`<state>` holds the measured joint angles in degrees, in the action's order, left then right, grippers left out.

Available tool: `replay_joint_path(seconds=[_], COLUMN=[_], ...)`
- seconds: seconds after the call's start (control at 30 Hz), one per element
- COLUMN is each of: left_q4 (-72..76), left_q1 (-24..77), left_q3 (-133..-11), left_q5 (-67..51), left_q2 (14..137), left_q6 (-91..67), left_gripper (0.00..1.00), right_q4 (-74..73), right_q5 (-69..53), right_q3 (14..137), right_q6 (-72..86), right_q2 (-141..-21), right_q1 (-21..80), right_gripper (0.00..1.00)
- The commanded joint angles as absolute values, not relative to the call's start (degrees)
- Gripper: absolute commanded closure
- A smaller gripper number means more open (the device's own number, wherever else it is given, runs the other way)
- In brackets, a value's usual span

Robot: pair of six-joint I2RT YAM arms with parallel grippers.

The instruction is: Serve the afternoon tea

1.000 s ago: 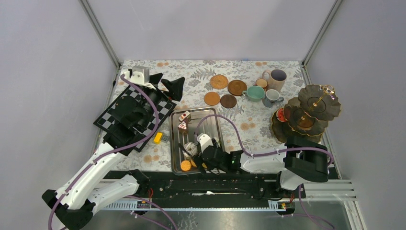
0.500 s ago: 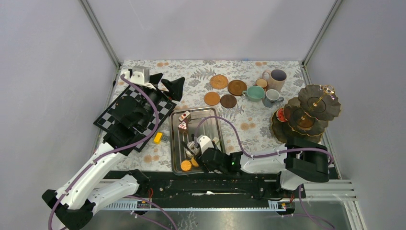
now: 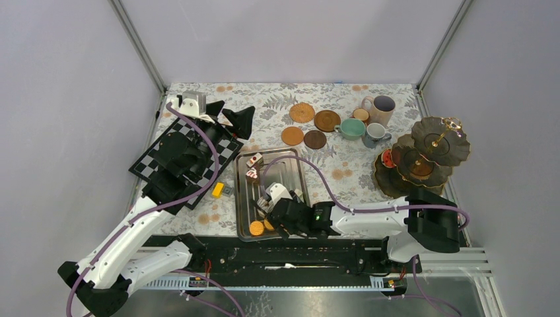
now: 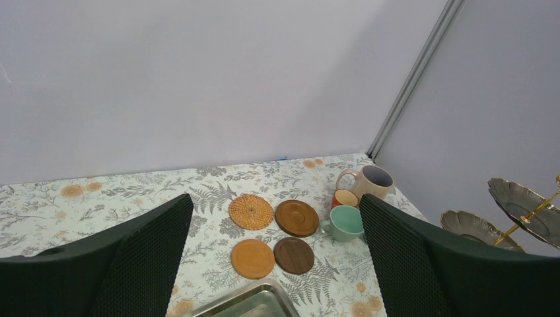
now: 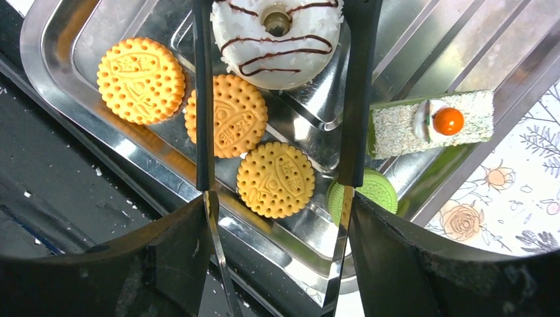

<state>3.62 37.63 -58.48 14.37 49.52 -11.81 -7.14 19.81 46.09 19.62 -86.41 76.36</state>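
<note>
My right gripper (image 3: 266, 203) is low over the near end of the steel tray (image 3: 290, 173) and open. In the right wrist view its fingers (image 5: 202, 99) flank a white donut with chocolate stripes (image 5: 277, 39), close against its sides. Three orange biscuits (image 5: 140, 80), a green biscuit (image 5: 378, 191) and a green cake slice (image 5: 429, 122) lie round it. Two cake slices (image 3: 253, 166) sit at the tray's far end. My left gripper (image 3: 229, 113) is open and empty, raised over the chessboard (image 3: 153, 165). Several coasters (image 4: 251, 212), the teal (image 4: 345, 222), beige (image 4: 370, 181), small orange (image 4: 343, 198) and grey (image 3: 376, 133) mugs stand at the back.
The dark three-tier stand (image 3: 424, 153) is at the right edge, with a red piece (image 3: 387, 158) on its lowest tier. A yellow block (image 3: 217, 190) lies left of the tray. Cage posts and walls close in the table.
My right gripper has risen a little and shifted only slightly over the tray, and now partly covers the donut in the top view. The left arm has not moved.
</note>
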Motion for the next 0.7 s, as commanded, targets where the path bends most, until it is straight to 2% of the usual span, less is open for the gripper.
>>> replay_joint_path(seconds=[0.0, 0.17, 0.67], left_q4=[6.57, 6.51, 6.51], left_q1=[37.79, 37.79, 37.79], left_q3=[-58.36, -58.44, -58.36], left_q5=[13.93, 13.78, 13.54], left_q2=[48.36, 48.14, 48.34], left_q6=[-11.43, -11.43, -11.60], left_gripper=[0.01, 0.01, 0.01], right_q4=[-15.35, -20.95, -25.76], right_q5=[19.55, 19.03, 17.40], right_q3=[51.47, 55.07, 58.25], right_q6=[17.98, 17.58, 15.44], right_q2=[-87.21, -89.41, -91.64], right_q1=[76.70, 76.67, 77.12], right_gripper=[0.24, 0.22, 0.22])
